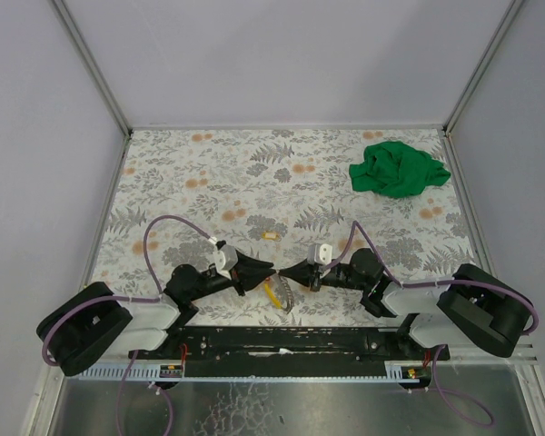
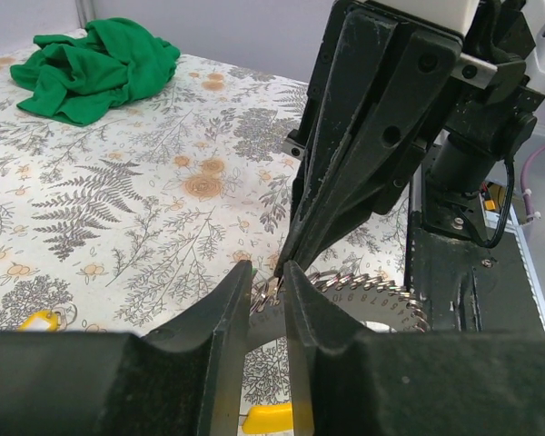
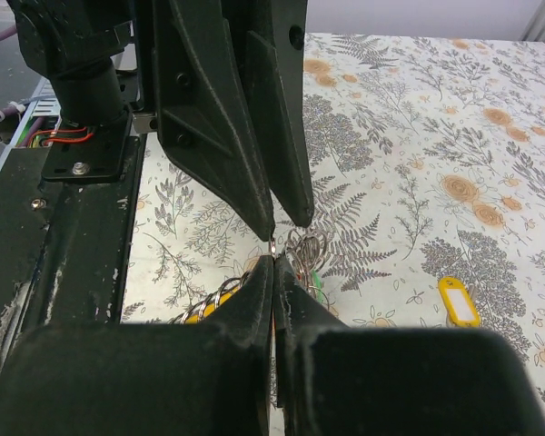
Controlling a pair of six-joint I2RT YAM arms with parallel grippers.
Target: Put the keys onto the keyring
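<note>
The keyring (image 2: 372,292), a grey numbered metal loop edged with several small rings, hangs between my two grippers; in the top view it (image 1: 282,296) dangles with a yellow tag. My left gripper (image 2: 271,278) is part open at its end, with a small ring between the fingers. My right gripper (image 3: 273,259) is shut on a thin metal ring tip to tip with the left; a green-tagged key (image 3: 318,285) hangs right beside it. The grippers meet in the top view, left gripper (image 1: 263,270) and right gripper (image 1: 289,271). A yellow-tagged key (image 1: 272,236) lies on the table beyond them, and shows in the right wrist view (image 3: 459,301).
A crumpled green cloth (image 1: 398,168) lies at the far right of the floral table (image 1: 200,173). The black base rail (image 1: 282,343) runs along the near edge. Frame posts stand at the back corners.
</note>
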